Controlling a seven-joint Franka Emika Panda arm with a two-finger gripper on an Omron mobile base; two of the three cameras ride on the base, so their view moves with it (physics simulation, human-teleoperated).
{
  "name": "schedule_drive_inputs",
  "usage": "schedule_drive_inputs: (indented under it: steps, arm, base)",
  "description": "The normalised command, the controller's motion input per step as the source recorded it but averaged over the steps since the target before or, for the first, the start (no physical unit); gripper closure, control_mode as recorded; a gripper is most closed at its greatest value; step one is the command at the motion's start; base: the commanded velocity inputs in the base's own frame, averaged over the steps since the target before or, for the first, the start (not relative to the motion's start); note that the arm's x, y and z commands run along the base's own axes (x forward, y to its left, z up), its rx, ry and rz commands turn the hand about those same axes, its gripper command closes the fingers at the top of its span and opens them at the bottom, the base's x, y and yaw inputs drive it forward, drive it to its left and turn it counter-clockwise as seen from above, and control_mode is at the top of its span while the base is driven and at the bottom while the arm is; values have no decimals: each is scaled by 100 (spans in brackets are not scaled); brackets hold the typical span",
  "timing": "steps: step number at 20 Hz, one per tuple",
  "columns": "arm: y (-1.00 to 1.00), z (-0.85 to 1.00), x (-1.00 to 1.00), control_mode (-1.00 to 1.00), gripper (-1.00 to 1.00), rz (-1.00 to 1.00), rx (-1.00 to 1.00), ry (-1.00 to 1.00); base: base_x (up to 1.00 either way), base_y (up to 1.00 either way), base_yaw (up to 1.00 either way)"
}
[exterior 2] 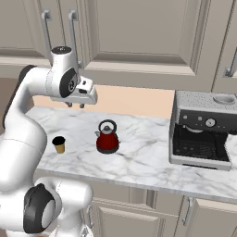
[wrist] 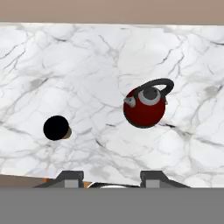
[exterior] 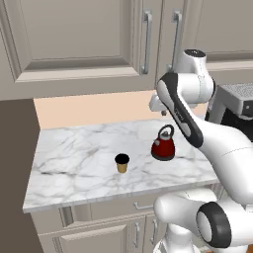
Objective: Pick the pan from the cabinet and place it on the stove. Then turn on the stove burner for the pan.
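A home kitchen: taupe wall cabinets [exterior 2: 139,37] with bar handles hang above a white marble surface [exterior: 79,163], where a red kettle [exterior 2: 107,137], a small tan cup [exterior: 122,163] and an espresso machine [exterior 2: 201,132] stand, with base cabinet doors [exterior: 99,237] below.

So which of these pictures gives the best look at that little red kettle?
The hand view: the red kettle sits large, seen from straight above, lid and arched handle clear. The left base view and right base view show it smaller, from the side, upright on the marble counter.
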Motion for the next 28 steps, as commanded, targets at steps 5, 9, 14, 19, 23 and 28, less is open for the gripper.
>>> schedule_drive_inputs:
  steps: [5,9,14,19,23,28]
  arm:
    - [2,2,-26,-100,-100,0,-1,-12]
    - [1,4,-53,-100,-100,-2,0,-39]
    - [0,34,-24,-100,-100,-3,0,-46]
    - [5,50,0,-100,-100,-1,0,-33]
    - [1,58,0,-100,-100,0,0,-34]
    - [0,57,0,-100,-100,0,-2,-38]
  base:
    - [0,0,0]
    - [0,0,0]
    - [0,0,0]
    - [0,0,0]
    - [0,0,0]
    - [0,0,0]
